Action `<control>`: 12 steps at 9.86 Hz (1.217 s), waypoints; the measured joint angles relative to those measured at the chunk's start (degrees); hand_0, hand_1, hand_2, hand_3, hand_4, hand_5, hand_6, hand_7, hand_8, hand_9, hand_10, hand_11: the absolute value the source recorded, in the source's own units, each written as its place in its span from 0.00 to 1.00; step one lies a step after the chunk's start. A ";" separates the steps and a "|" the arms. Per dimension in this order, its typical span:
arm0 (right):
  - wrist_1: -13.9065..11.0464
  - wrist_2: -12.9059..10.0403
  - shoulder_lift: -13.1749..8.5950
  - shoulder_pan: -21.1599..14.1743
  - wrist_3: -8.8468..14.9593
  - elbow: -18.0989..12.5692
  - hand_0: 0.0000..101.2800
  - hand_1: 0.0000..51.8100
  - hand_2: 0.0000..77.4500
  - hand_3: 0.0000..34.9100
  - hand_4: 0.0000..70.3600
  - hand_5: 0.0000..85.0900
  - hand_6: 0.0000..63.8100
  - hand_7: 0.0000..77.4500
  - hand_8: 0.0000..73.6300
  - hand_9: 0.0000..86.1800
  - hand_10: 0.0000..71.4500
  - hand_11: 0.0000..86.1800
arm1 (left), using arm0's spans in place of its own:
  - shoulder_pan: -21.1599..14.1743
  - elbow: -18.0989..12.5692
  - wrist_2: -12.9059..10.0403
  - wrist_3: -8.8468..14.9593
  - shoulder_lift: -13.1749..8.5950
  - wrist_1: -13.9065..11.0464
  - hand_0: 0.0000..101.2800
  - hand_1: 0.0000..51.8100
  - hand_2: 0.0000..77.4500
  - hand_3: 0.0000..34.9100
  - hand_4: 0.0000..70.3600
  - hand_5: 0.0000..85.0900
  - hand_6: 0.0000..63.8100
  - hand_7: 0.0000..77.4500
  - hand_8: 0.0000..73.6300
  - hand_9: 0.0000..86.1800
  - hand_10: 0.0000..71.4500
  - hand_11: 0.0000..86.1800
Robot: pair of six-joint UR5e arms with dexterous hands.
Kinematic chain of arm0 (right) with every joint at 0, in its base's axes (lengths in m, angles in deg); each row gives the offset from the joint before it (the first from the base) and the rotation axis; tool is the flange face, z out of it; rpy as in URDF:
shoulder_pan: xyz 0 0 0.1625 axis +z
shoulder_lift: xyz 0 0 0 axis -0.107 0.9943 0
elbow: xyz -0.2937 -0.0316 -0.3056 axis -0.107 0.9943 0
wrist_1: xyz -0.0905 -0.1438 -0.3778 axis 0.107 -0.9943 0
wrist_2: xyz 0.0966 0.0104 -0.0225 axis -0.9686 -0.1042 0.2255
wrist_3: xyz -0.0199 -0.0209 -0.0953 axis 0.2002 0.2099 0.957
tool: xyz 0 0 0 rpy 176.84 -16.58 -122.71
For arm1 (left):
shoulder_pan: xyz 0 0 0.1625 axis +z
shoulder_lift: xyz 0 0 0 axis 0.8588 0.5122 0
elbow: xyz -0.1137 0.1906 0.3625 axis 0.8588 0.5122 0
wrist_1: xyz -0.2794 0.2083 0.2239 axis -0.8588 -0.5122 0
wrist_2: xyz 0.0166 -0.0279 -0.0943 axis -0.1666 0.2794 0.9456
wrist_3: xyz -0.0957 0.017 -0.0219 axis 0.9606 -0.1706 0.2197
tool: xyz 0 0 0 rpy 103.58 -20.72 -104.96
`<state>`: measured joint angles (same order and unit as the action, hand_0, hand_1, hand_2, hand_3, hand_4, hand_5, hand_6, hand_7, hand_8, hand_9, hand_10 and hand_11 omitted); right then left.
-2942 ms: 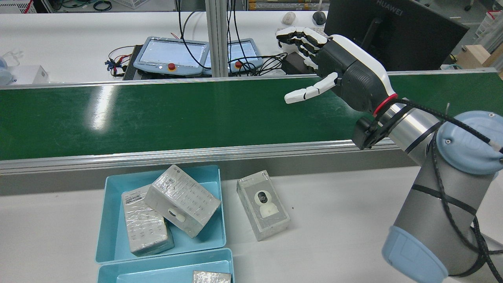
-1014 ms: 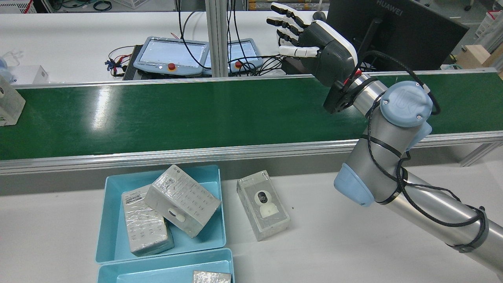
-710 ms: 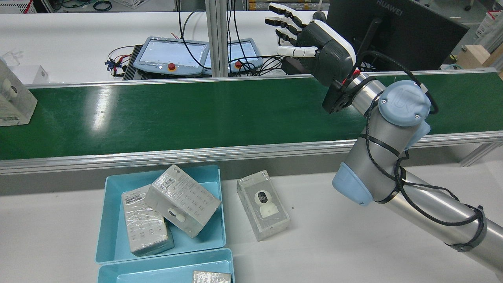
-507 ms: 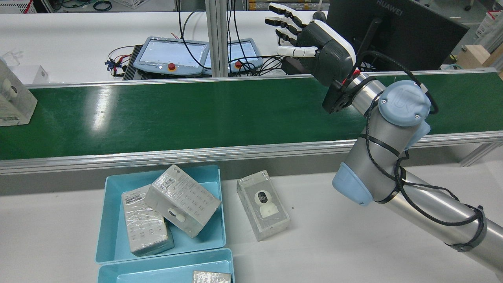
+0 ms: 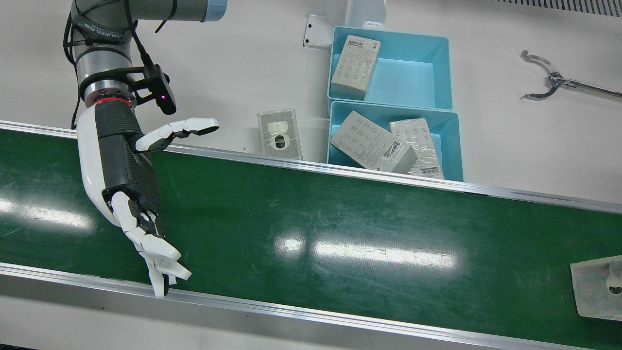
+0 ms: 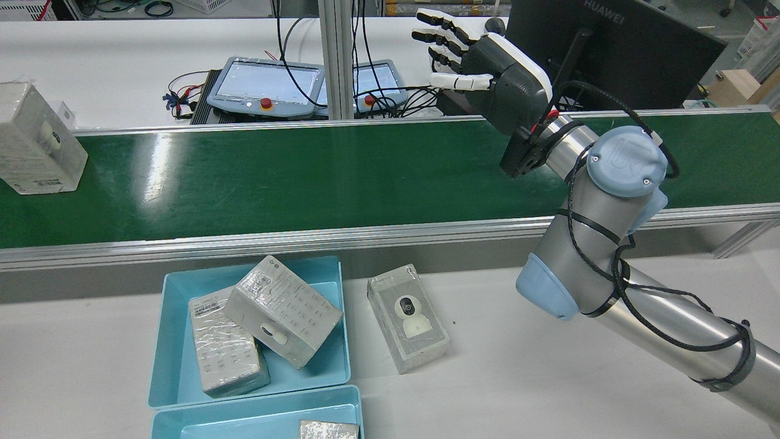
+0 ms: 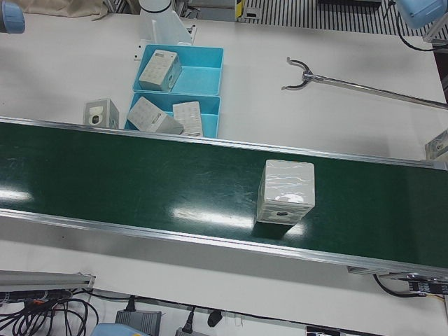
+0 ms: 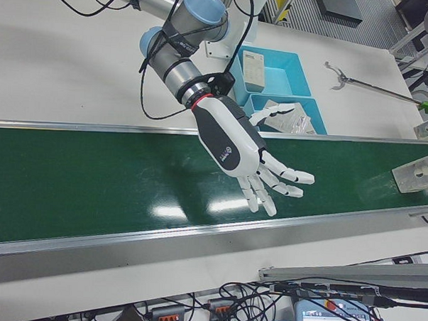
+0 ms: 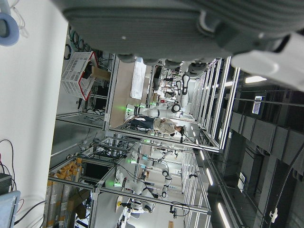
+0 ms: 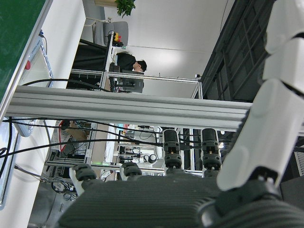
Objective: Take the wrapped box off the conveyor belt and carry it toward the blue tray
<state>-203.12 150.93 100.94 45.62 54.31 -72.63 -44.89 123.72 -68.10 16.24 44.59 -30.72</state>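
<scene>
A wrapped box (image 6: 38, 141) stands on the green conveyor belt (image 6: 304, 177) at its far left end in the rear view. It also shows at the right edge of the front view (image 5: 596, 287), in the left-front view (image 7: 285, 190) and in the right-front view (image 8: 417, 171). My right hand (image 6: 487, 76) is open and empty, raised over the belt's far rail, far from the box. It spreads its fingers above the belt in the front view (image 5: 121, 165) and the right-front view (image 8: 237, 141). The blue tray (image 6: 173, 292) holds two wrapped boxes. My left hand (image 9: 156, 28) shows only in its own view, fingers apart, holding nothing.
A second blue tray (image 6: 256, 417) lies beside the first, with one box in it. Another wrapped box (image 6: 408, 317) lies on the white table right of the tray. A reach tool (image 5: 549, 82) lies on the table. A monitor (image 6: 609, 49) and teach pendants (image 6: 265, 85) stand beyond the belt.
The wrapped box has come in at the belt's left end and moved right along it. My right hand moved to the belt's far side earlier and has held nearly still since.
</scene>
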 joint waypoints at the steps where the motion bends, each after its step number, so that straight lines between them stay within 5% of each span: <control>1: 0.00 0.00 0.06 0.00 0.02 0.00 0.40 0.18 0.20 0.86 0.09 0.22 0.00 0.25 0.00 0.04 0.05 0.05 | 0.00 0.00 0.00 0.00 0.00 0.00 0.00 0.00 0.01 0.00 0.01 0.01 0.00 0.01 0.01 0.00 0.01 0.00; 11: 0.00 -0.01 0.14 -0.08 0.03 0.15 0.39 0.18 0.21 0.86 0.11 0.24 0.00 0.26 0.00 0.04 0.05 0.05 | 0.00 0.00 0.00 0.00 0.00 0.00 0.00 0.00 0.01 0.00 0.00 0.01 0.00 0.01 0.01 0.00 0.01 0.00; 12: 0.00 -0.01 0.14 -0.12 0.03 0.17 0.40 0.18 0.21 0.87 0.05 0.22 0.00 0.25 0.00 0.04 0.05 0.05 | 0.00 0.00 0.00 0.00 0.00 0.00 0.00 0.00 0.01 0.00 0.01 0.01 0.00 0.01 0.01 0.00 0.01 0.00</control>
<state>-203.12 150.92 101.07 45.51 54.34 -72.46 -44.89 123.72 -68.10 16.24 44.59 -30.72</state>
